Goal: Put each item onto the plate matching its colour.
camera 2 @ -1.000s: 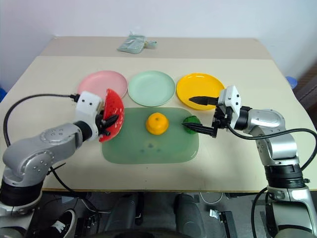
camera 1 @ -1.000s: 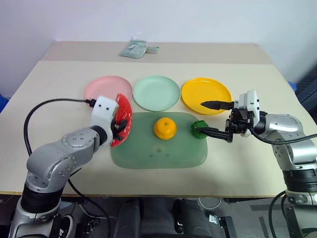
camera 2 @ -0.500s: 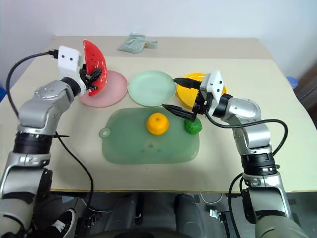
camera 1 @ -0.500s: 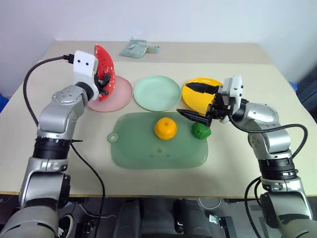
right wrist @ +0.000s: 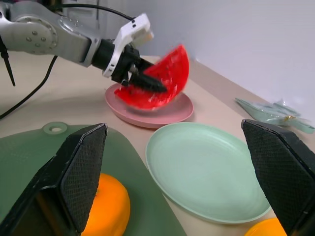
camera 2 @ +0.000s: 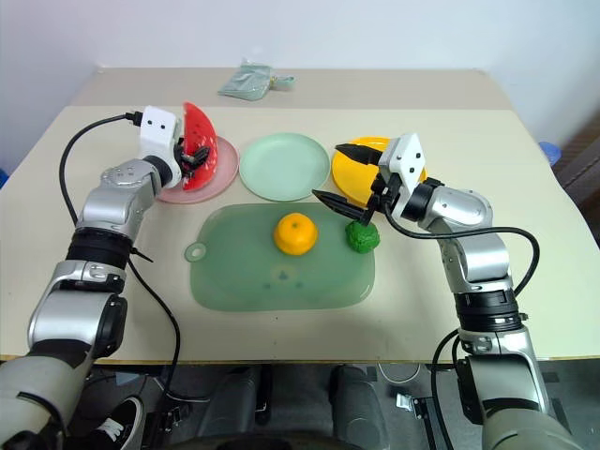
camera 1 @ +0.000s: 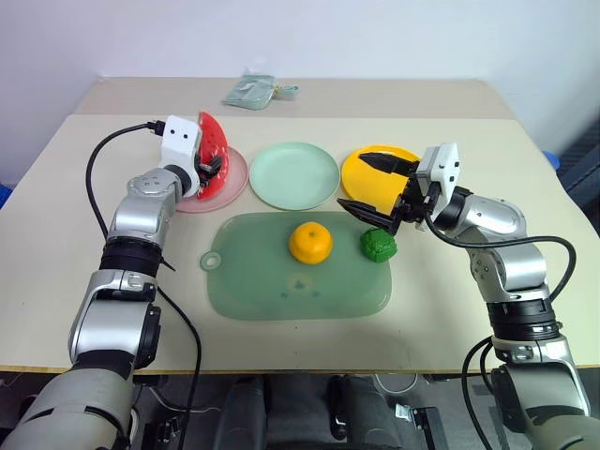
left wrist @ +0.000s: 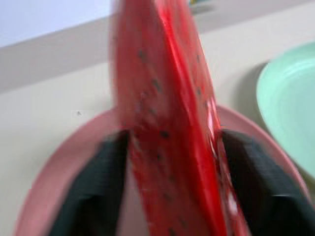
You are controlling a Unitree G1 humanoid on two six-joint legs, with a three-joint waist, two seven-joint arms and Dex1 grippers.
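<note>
A: Beige desk (camera 1: pixel 84 187) against a pale wall, with three plates in a row: pink plate (camera 1: pixel 231 184), mint plate (camera 1: pixel 295 175), yellow plate (camera 1: pixel 360 173). In front of them lies the translucent green tray (camera 1: pixel 262 291), with the orange (camera 1: pixel 310 242) and the bumpy green lump (camera 1: pixel 378 245) on it.

B: And the watermelon wedge (camera 1: pixel 212 155)?

A: It stands on edge over the pink plate, between the fingers of the left gripper (camera 1: pixel 208 169). In the left wrist view there is a gap on each side of the wedge, so the fingers look parted around it rather than clamped; whether its lower edge already rests on the plate cannot be told.

B: The other arm?

A: The right gripper (camera 1: pixel 371 185) is wide open and holds nothing, hovering just above and beside the green lump, partly over the yellow plate.

B: What could go wrong?

A: The wedge is thin and upright near the plate's rim toward the mint plate. If it topples that way once freed, or a withdrawing finger drags it, it could roll off the pink plate. On the right, a lower finger closing askew could push the round lump across the tray into the orange instead of catching it.

B: Compared with a second ago?

A: Then the left gripper held the wedge by the tray's left edge; now it is over the pink plate, lower than half a second ago. The right gripper has shifted from beside the lump to above it
</note>
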